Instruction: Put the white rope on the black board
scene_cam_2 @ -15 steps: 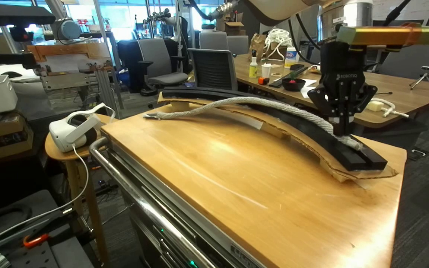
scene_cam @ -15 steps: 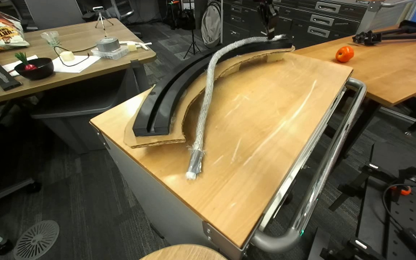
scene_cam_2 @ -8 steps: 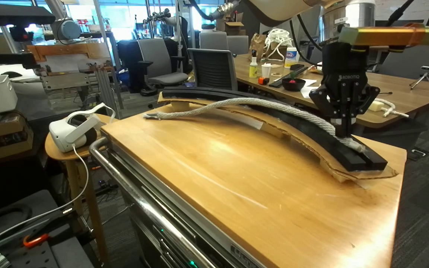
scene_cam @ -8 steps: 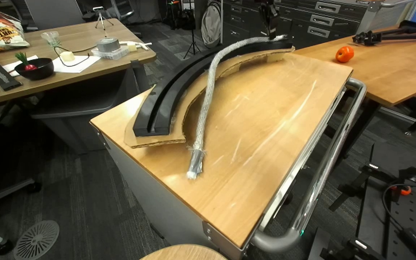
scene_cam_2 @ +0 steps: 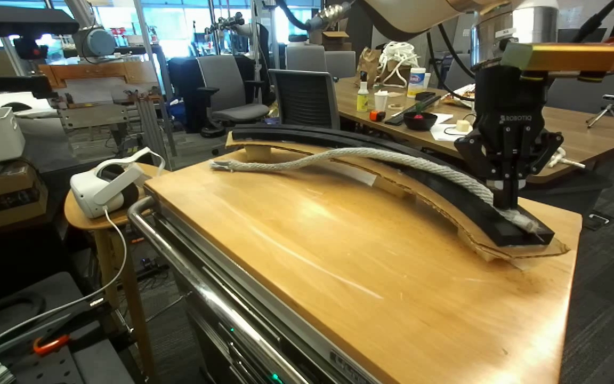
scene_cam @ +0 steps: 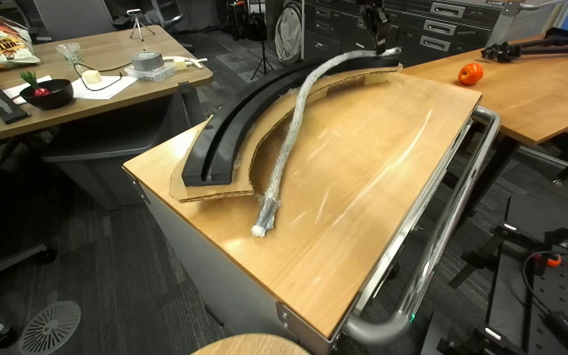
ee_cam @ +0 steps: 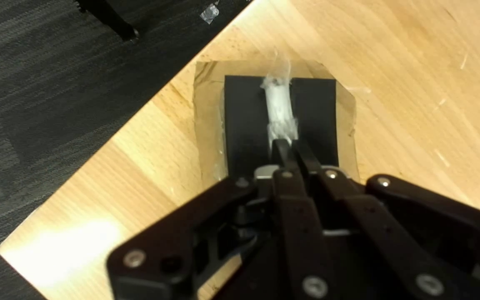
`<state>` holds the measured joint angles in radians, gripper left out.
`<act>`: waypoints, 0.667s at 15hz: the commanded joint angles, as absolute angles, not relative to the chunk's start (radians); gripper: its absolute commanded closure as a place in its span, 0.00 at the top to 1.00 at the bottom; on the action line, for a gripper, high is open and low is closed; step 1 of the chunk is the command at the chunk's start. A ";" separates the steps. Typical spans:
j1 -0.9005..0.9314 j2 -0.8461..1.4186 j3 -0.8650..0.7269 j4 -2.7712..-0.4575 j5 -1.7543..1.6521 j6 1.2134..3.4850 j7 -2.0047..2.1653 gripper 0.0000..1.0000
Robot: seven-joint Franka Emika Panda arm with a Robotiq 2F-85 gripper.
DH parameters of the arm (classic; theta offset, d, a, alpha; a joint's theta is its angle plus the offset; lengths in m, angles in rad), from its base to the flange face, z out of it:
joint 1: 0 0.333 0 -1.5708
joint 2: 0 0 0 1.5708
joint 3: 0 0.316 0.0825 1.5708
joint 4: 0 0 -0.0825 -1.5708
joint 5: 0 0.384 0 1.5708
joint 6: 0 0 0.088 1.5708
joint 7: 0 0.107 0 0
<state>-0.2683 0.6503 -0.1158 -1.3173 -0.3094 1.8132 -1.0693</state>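
The gripper (scene_cam_2: pixel 506 202) points downward above one end of the black board (scene_cam: pixel 250 114), its narrow fingers clamped on the white rope (scene_cam: pixel 300 106) just behind one of the rope's ends. Past the fingertips, that short whitish end, frayed at its tip, lies over the groove dividing the board lengthwise; whether it sits down inside the groove cannot be told. On the opposite side of the gripper, the long run of rope follows the board through part of its curve, then crosses the inner edge and the cardboard (scene_cam: pixel 243 170) underneath, and comes down onto the wooden table (scene_cam: pixel 353 148). There the rope's other end, wrapped in silver tape with a blunt white tip, rests well apart from the gripper. The rest of the board arcs away from the gripper beside this stretch of rope. Along one side of the table, away from the gripper, runs a metal tube rail (scene_cam: pixel 446 228). Farther from the gripper than the taped end, a white VR headset (scene_cam_2: pixel 99 186) sits on a stool (scene_cam_2: pixel 75 216).
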 commanded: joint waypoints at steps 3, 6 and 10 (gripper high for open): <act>-0.288 0.581 -0.084 -1.350 -0.238 1.810 -1.103 0.34; -0.310 0.495 -0.045 -1.380 -0.123 1.825 -1.153 0.58; -0.337 0.367 -0.016 -1.391 0.049 1.749 -1.296 0.87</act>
<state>-0.2999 0.4914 -0.0494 -1.3298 -0.0594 1.7958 -1.1870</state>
